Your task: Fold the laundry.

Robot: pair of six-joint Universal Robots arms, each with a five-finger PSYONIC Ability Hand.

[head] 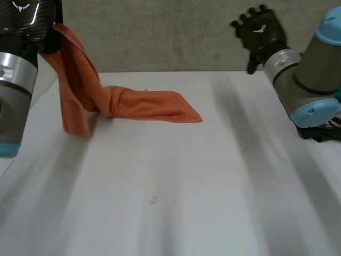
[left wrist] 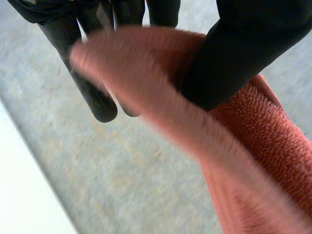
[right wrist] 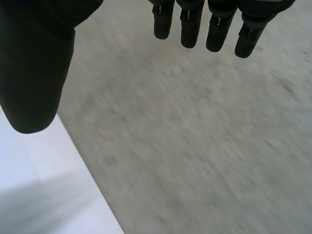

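Observation:
An orange towel (head: 133,104) hangs twisted from my left hand (head: 24,18), raised at the table's far left; its lower part trails across the white table (head: 176,186) toward the middle. In the left wrist view the thumb (left wrist: 239,53) and fingers (left wrist: 87,83) pinch the towel (left wrist: 263,146) near one end. My right hand (head: 261,31) is lifted high at the far right, above the table, well apart from the towel. Its fingers (right wrist: 195,24) are straight and spread with nothing in them.
A grey concrete wall stands beyond the table's back edge. The table edge (right wrist: 44,185) runs beyond my right hand.

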